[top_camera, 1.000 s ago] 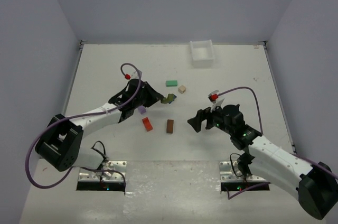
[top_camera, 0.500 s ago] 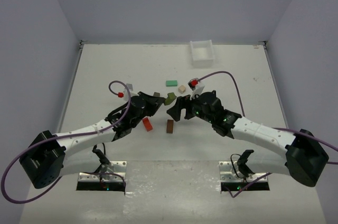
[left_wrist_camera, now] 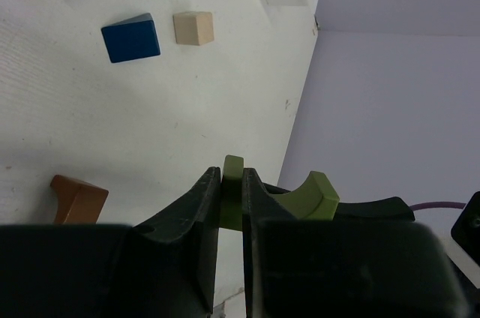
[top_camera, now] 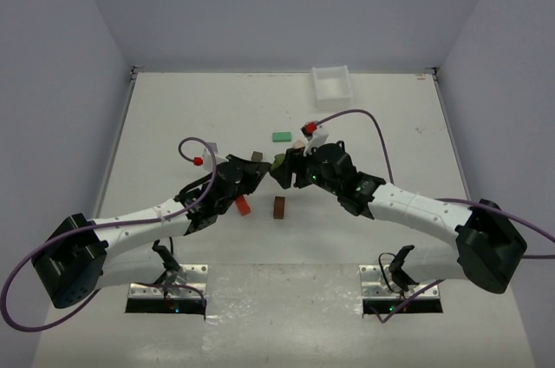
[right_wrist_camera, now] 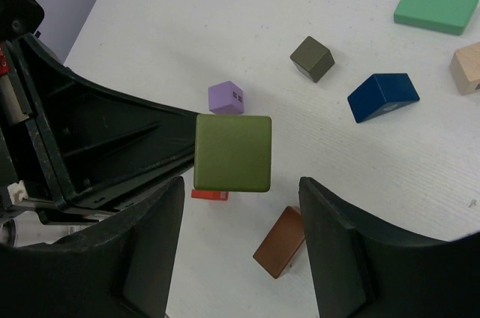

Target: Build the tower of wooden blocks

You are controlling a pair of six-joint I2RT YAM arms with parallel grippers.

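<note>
Two arms are seen nose to nose above the table [top_camera: 173, 116]; nothing is stacked yet. White tray [top_camera: 333, 102], far edge: nothing is seen in it. Step judged: handover. Left gripper [left_wrist_camera: 231, 175] is clamped on olive block [right_wrist_camera: 232, 151], held aloft. Right gripper [right_wrist_camera: 236, 198] is spread either side w/o touching. Next: right to be closed squarely, then left released. Other wood blocks [right_wrist_camera: 382, 97] are left loose below.

Bright, even, diffuse light; faint soft shadows.

The white desk [top_camera: 173, 116] carries a white tray [top_camera: 332, 86] at its far edge. Nearer the middle lie a green bar [top_camera: 281, 136], a beige cube [right_wrist_camera: 469, 67], a blue wedge [right_wrist_camera: 382, 97], a dark olive cube [right_wrist_camera: 312, 58], a purple cube [right_wrist_camera: 226, 97], a red-orange block [top_camera: 243, 206] and a brown block [top_camera: 279, 207], each lying singly.
</note>
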